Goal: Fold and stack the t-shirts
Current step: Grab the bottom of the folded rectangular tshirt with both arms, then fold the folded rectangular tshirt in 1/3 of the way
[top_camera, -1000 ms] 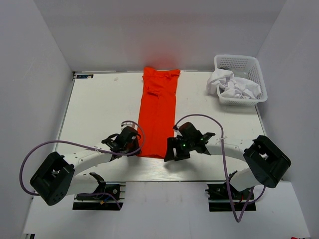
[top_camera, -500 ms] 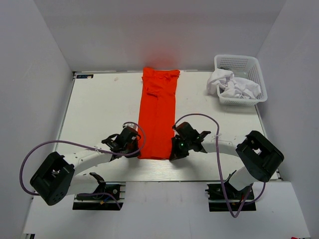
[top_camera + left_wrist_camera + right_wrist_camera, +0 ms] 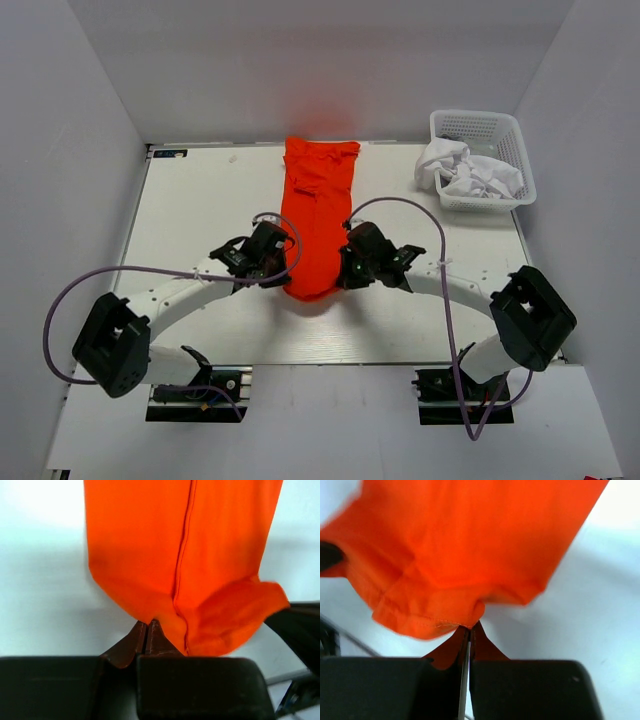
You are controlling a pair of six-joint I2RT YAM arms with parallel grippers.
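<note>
The orange-red t-shirt (image 3: 318, 205) lies as a long narrow strip down the middle of the table, its near end lifted off the surface and sagging between the two grippers. My left gripper (image 3: 283, 272) is shut on the near left corner of that shirt (image 3: 175, 555), pinched at the fingertips (image 3: 148, 627). My right gripper (image 3: 342, 270) is shut on the near right corner (image 3: 440, 620) at its hem. White t-shirts (image 3: 468, 172) lie crumpled in the basket at the back right.
A white lattice basket (image 3: 482, 128) stands at the back right corner of the table. Grey walls close in the table on three sides. Purple cables (image 3: 400, 208) arch over both arms near the shirt.
Both grippers have shut on the near corners of the orange-red shirt and moved away from me, lifting its near end off the table so it bunches between them.
</note>
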